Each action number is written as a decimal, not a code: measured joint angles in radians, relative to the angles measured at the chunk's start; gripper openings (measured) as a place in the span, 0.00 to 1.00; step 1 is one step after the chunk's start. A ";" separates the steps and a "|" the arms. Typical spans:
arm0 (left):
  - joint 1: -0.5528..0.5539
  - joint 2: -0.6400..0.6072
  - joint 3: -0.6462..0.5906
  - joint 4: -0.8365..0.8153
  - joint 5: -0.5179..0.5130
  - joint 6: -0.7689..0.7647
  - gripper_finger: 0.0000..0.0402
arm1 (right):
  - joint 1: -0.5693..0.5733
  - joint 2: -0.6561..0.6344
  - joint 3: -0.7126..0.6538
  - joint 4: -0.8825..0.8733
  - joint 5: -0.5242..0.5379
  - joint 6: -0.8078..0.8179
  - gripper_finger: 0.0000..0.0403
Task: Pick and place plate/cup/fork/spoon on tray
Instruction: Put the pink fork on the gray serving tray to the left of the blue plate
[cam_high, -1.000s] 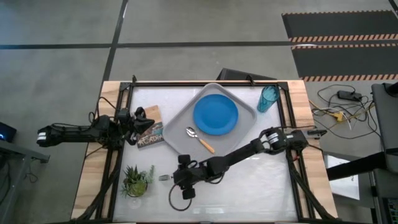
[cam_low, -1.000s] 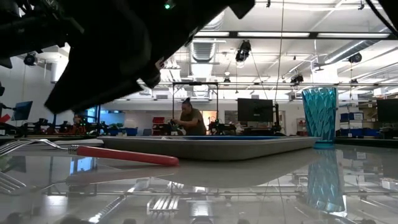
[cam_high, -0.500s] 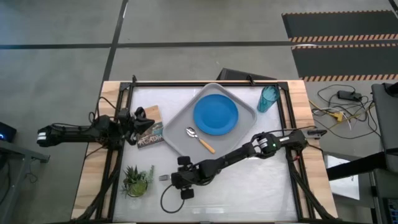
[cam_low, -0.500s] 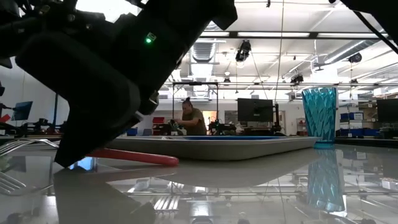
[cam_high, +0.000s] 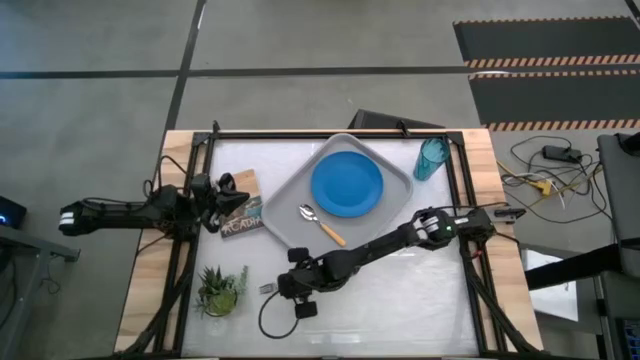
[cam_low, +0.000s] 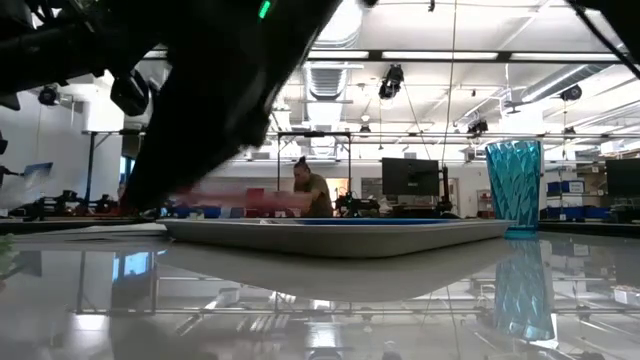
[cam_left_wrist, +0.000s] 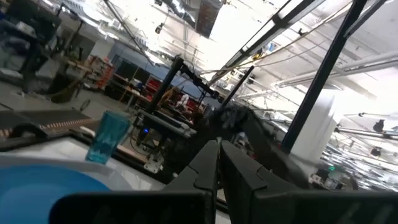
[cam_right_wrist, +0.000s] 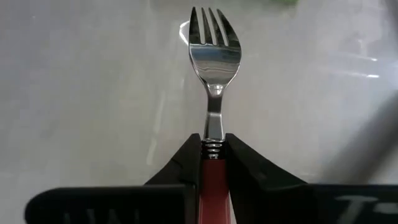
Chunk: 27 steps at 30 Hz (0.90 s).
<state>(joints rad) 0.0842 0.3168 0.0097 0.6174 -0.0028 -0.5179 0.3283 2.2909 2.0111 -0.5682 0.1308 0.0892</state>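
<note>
The fork (cam_right_wrist: 213, 50), with a silver head and a pink-red handle, is in my right gripper (cam_right_wrist: 213, 152) at the table's near left; its head shows in the high view (cam_high: 268, 288). In the low view it is a blurred pink streak (cam_low: 240, 195) above the table. The blue plate (cam_high: 346, 184) and the orange-handled spoon (cam_high: 322, 226) lie on the grey tray (cam_high: 290, 205). The teal cup (cam_high: 432, 158) stands on the table by the tray's far right corner. My left gripper (cam_left_wrist: 219, 163) is shut and empty at the table's left, above a book. My right gripper pinches the fork's pink-red handle at its head end (cam_right_wrist: 213, 171), right behind the silver neck, between its two fingers. The fingers come from the table's right and lie along the fork. The fork's head points toward the table's left, and the fork is lifted clear of the table.
A small potted plant (cam_high: 220, 290) stands at the near left, close to the held fork. A book (cam_high: 240, 208) lies at the left beside the tray. A person shows in the room behind the table (cam_low: 305, 190).
My right gripper has come down onto the fork that lay on the table at the near left and has taken hold of it. The fork is now lifted clear of the table and stays roughly level.
</note>
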 joint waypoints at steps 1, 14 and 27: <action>0.000 0.009 0.000 0.002 0.008 -0.010 0.00 | 0.000 -0.024 -0.014 -0.006 0.000 -0.001 0.09; -0.015 0.153 0.004 0.172 0.040 0.007 0.00 | 0.001 -0.453 -0.622 0.577 -0.039 0.061 0.09; -0.173 0.517 0.207 0.348 0.073 0.292 0.00 | -0.018 -0.557 -1.089 1.562 -0.195 0.250 0.09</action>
<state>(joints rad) -0.0887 0.8341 0.2169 0.9659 0.0698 -0.2254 0.3104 1.7336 0.9220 0.9935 -0.0640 0.3391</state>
